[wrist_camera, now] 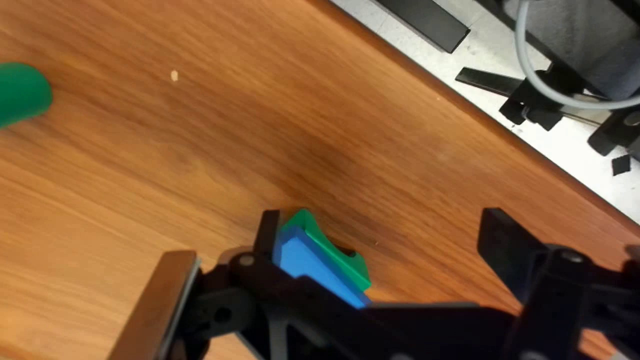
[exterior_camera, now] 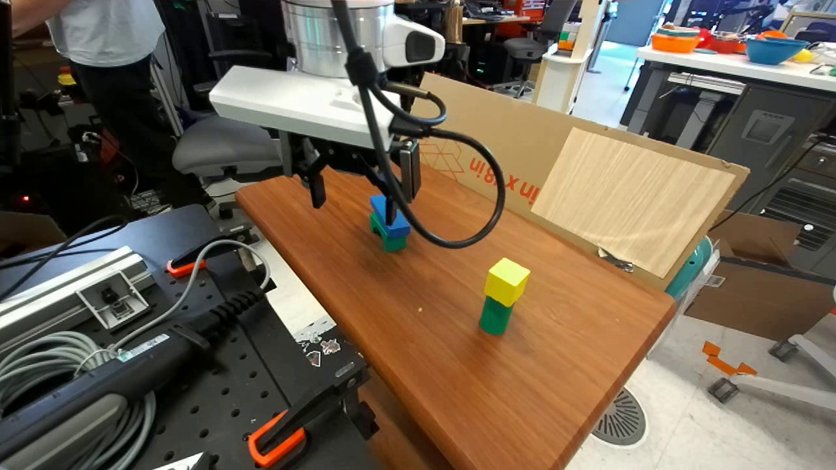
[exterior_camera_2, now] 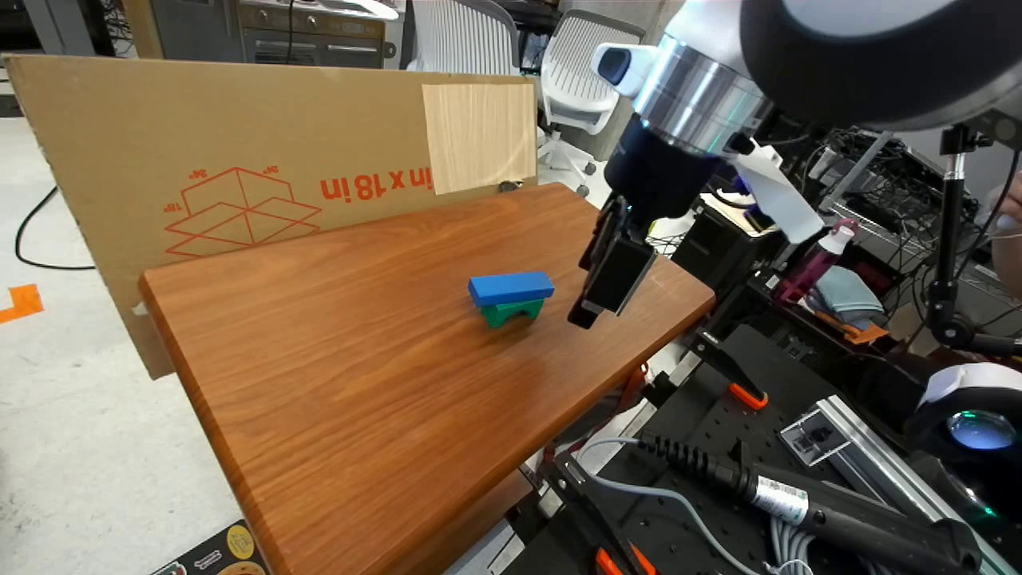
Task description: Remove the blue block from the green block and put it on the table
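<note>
The blue block [exterior_camera: 399,230] lies flat on top of a green arch-shaped block [exterior_camera: 395,244] on the brown wooden table [exterior_camera: 444,365]. An exterior view shows the blue block [exterior_camera_2: 511,287] overhanging the green block [exterior_camera_2: 497,315]. My gripper [exterior_camera: 354,202] is open and empty above the table. In an exterior view the gripper [exterior_camera_2: 591,315] is apart from the blocks, to their right. In the wrist view the blue block [wrist_camera: 304,259] and green block [wrist_camera: 352,271] are close to the left finger of the gripper [wrist_camera: 381,215], which partly hides the blue block. The right finger is well away from them.
A yellow cube [exterior_camera: 506,282] stands on a green cylinder [exterior_camera: 496,316] on the table; the green cylinder [wrist_camera: 22,95] shows at the wrist view's left edge. A cardboard sheet [exterior_camera_2: 104,160] with plywood [exterior_camera_2: 479,136] stands along the table edge. A black bench [exterior_camera: 228,365] with cables adjoins.
</note>
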You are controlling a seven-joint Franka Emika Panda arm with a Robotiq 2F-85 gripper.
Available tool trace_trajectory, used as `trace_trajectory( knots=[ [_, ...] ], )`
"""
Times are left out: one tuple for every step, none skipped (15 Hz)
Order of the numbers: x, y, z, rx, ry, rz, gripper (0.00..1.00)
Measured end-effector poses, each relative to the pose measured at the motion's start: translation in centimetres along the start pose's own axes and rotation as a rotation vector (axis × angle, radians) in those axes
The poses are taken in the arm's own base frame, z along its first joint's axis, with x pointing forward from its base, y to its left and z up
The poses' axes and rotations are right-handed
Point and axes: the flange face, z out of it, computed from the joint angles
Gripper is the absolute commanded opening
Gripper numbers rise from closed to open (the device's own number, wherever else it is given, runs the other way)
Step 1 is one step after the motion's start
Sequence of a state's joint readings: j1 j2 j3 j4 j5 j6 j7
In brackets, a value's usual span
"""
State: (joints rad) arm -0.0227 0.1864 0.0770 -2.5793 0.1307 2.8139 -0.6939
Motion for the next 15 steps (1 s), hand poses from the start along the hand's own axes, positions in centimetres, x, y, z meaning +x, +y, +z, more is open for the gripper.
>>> trace_trajectory(
  knots=[
    [0.4,0.8,0.1,0.008,-0.006,-0.024,1.00],
    [0.8,1.6,0.1,0.014,-0.012,-0.047,1.00],
    [1.2,2.3,0.2,0.018,-0.016,-0.067,1.00],
    [1.5,2.9,0.3,0.025,-0.024,-0.088,1.00],
    [1.8,3.4,0.5,0.027,-0.028,-0.106,1.00],
    [2.1,3.8,0.7,0.030,-0.032,-0.123,1.00],
    [2.5,4.1,0.8,0.032,-0.037,-0.140,1.00],
    [2.9,4.2,1.0,0.035,-0.041,-0.155,1.00],
    [3.3,4.4,1.1,0.038,-0.040,-0.173,1.00],
    [3.7,4.5,1.3,0.041,-0.038,-0.192,1.00],
    [4.1,4.6,1.5,0.045,-0.034,-0.213,1.00],
    [4.4,4.6,1.7,0.049,-0.031,-0.235,1.00],
    [4.8,4.7,1.9,0.053,-0.029,-0.259,1.00],
    [5.0,4.8,2.2,0.056,-0.027,-0.278,1.00],
    [5.2,4.9,2.4,0.060,-0.027,-0.297,1.00]
  ],
)
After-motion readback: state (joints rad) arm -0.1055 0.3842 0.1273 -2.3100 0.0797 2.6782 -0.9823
